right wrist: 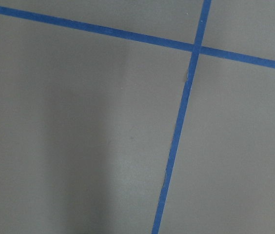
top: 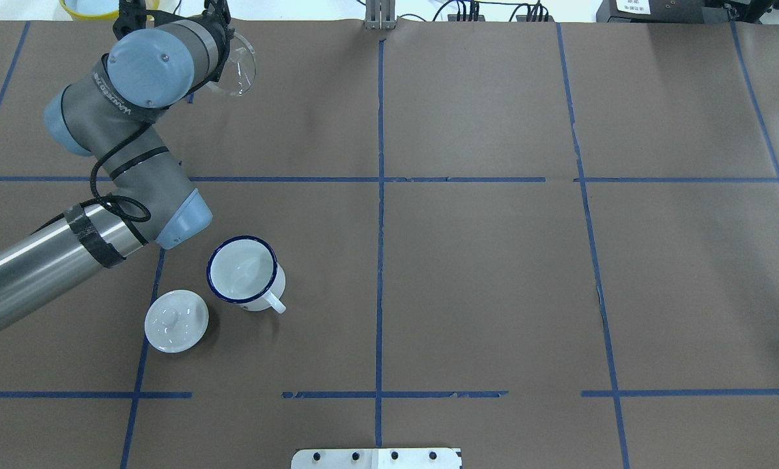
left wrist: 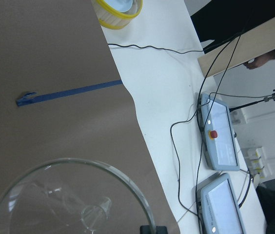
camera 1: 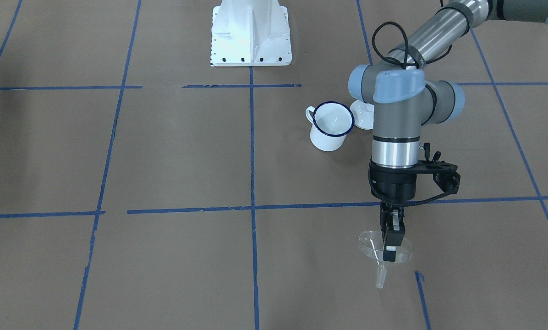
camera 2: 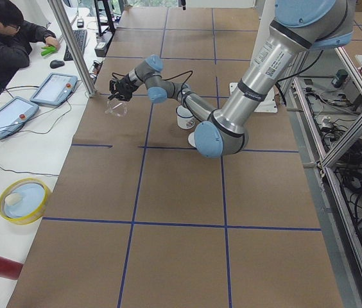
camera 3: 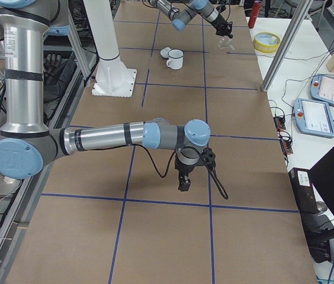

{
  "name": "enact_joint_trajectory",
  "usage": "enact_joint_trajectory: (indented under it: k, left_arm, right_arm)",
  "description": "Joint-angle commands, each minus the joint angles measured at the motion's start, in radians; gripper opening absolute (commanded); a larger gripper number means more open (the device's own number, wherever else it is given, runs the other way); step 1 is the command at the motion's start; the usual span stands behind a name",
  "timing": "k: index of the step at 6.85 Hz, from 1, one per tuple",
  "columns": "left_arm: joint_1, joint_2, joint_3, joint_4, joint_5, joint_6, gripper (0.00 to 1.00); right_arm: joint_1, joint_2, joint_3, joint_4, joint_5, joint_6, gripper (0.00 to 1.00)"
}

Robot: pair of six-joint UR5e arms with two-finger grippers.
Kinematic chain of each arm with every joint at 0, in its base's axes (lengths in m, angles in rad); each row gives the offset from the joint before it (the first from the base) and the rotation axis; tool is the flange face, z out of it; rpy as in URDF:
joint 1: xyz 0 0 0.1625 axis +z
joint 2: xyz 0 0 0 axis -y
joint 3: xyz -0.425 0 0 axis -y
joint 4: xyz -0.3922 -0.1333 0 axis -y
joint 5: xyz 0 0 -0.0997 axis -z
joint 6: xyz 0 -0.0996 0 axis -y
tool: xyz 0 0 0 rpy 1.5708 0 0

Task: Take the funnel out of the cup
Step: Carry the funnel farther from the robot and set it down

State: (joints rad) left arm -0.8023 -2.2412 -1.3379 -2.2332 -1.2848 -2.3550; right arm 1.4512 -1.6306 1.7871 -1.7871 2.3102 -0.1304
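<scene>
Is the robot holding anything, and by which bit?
The left gripper pinches the clear funnel by the rim of its wide cone. Whether the right gripper holds anything cannot be told.

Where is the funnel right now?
In the front-facing view the funnel is at lower right, gripped at its rim by the left gripper, well clear of the cup.

Here's the small clear funnel [camera 1: 370,246], out of the mug and upright in the left gripper [camera 1: 390,255]. Its wide round cone faces up and its short narrow stem points down, and the fingers pinch it at the rim. The white enamel mug [camera 1: 331,130] with the dark blue rim stands upright and empty, well apart from that gripper and back towards the robot's base, with its little loop handle on the side away from the gripper.
</scene>
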Motion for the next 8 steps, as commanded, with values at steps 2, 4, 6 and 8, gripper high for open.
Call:
enact_joint_trajectory:
  k: [2, 4, 6, 8]
  left_arm:
    - [0.073, -0.024, 0.149, -0.117, 0.088, -0.056, 0.0]
    - [0.097, -0.024, 0.161, -0.118, 0.091, -0.053, 0.06]
    - [0.097, -0.024, 0.16, -0.117, 0.088, -0.032, 0.48]
    - [0.094, -0.024, 0.148, -0.114, 0.082, 0.037, 1.0]
  right_arm:
    - [0.0, 0.0, 0.0, 0.0, 0.0, 0.0, 1.0]
    - [0.0, 0.0, 0.0, 0.0, 0.0, 0.0, 1.0]
    - [0.0, 0.0, 0.0, 0.0, 0.0, 0.0, 1.0]
    - [0.0, 0.0, -0.002, 0.0, 0.0, 0.0, 1.0]
